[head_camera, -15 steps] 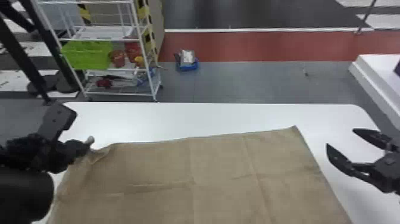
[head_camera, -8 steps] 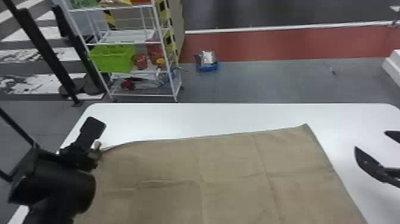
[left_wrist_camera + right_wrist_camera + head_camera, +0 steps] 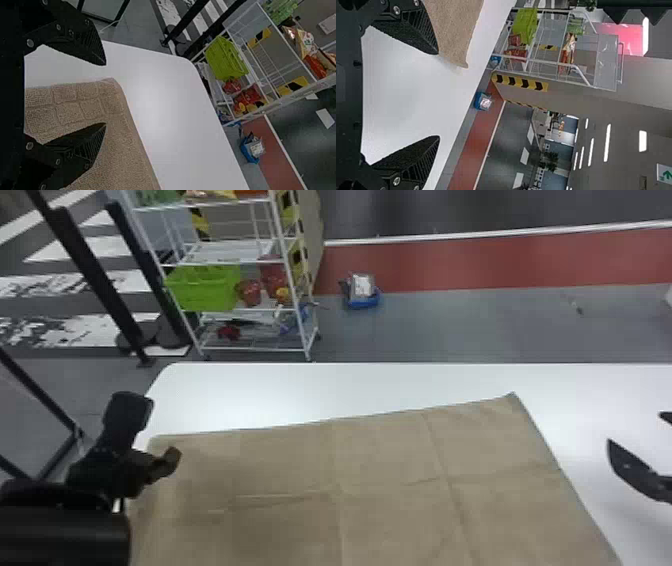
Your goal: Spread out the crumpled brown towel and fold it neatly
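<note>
The brown towel (image 3: 380,490) lies spread nearly flat on the white table, with light creases and its far right corner pointing away. My left gripper (image 3: 162,430) is over the towel's far left corner, its fingers apart. In the left wrist view the same gripper (image 3: 105,94) stands open, the towel's corner (image 3: 107,89) between and beyond its fingers, untouched. Off the towel's right side, my right gripper (image 3: 637,430) is above bare tabletop. The right wrist view has this gripper (image 3: 439,95) wide open, holding nothing, with a towel corner (image 3: 459,47) beside one finger.
The white table (image 3: 280,395) extends beyond the towel's far edge and to its right. Past the table on the floor stand a white wire shelf (image 3: 240,350) with a green basket (image 3: 205,287) and a small blue container (image 3: 362,301).
My left gripper has let go of the towel's far left corner, which now lies flatter. The head view has turned leftward, shifting the table and right gripper rightward in it.
</note>
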